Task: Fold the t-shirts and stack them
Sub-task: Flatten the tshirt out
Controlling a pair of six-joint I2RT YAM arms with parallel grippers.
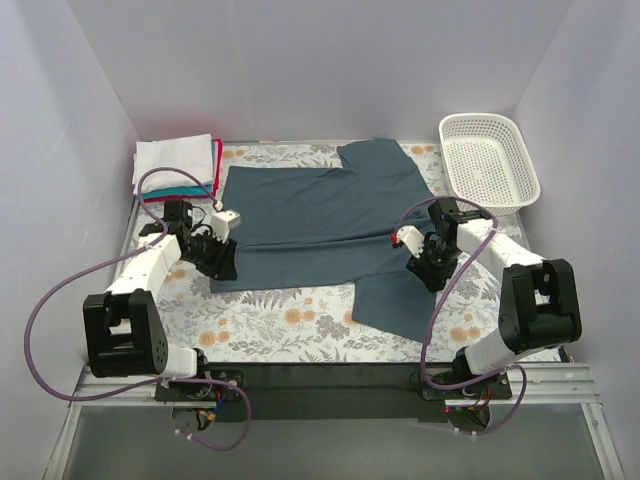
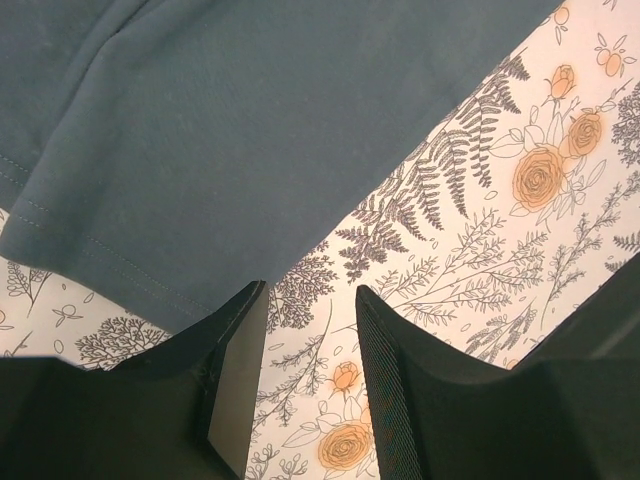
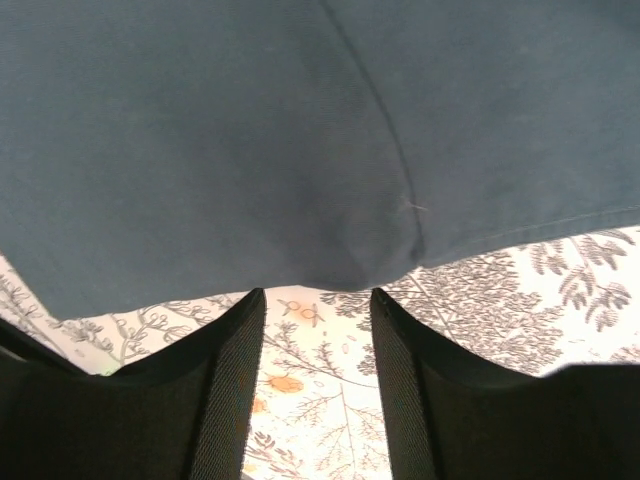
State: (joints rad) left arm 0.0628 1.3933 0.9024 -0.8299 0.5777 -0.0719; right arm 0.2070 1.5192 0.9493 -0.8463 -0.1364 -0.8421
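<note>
across the middle of the flowered desk a slate-blue t-shirt lies spread out, its folding seemingly not yet begun. left jaws, half open and empty, sit at its eight o'clock hem corner; right jaws, likewise empty, at its four o'clock edge. next, probably, both must close on cloth. folded shirts wait at ten o'clock.

Floral table, blue shirt, folded tees, basket

Only thin edges of the lower folded tees show beneath the white tee.
</note>
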